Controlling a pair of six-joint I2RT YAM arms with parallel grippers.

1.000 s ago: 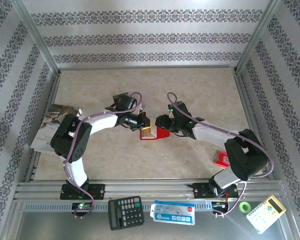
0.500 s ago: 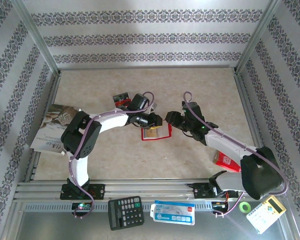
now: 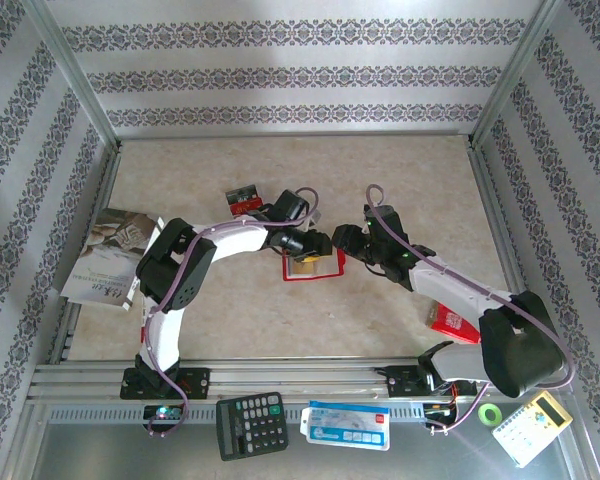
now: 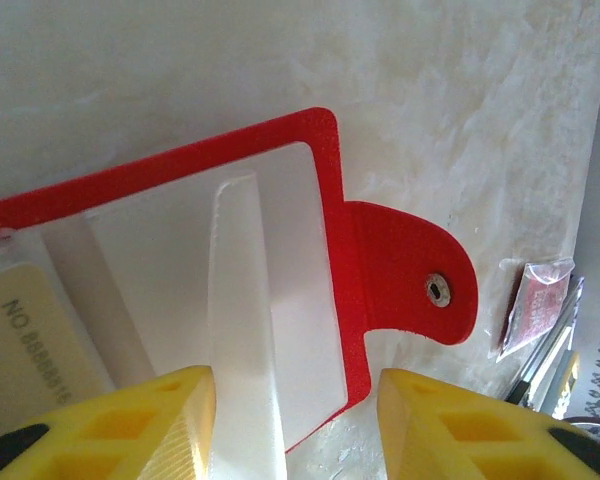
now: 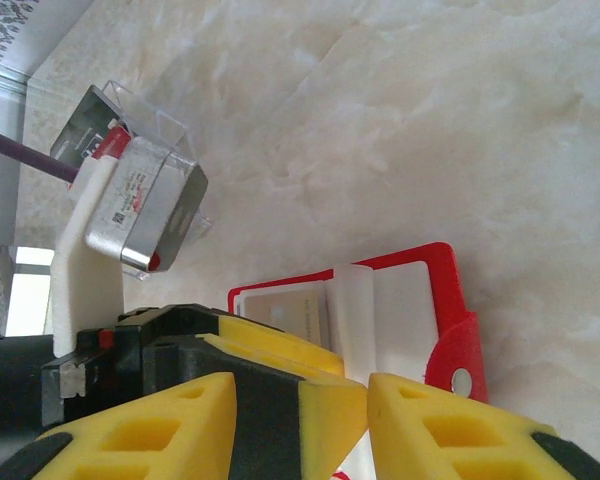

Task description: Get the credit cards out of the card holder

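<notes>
Change we note: a second ago the card holder was up between the two hands with the left one pressed together. Now it lies flat and open on the tabletop, about midway between the arms. The left hand has let go. In its wrist view the yellow fingers are spread, one on each side of the pale inner pocket, pinching nothing. The right arm has drawn back, and the right hand hangs just beside the holder's tab side. Its fingers are apart and we see nothing clamped between them. The snap tab lies free on the tabletop. One tan card still sits in the other pocket, printed face up, so at least that credit card is not out yet. A small red-and-dark item lies behind the left arm. It could be cards already pulled, but it is too small for us to tell. Our read is that the release means the holder is now laid out for the next pull. The tan card's edge needs a pinch and the light holder will likely slide unless the other hand pins it.
</notes>
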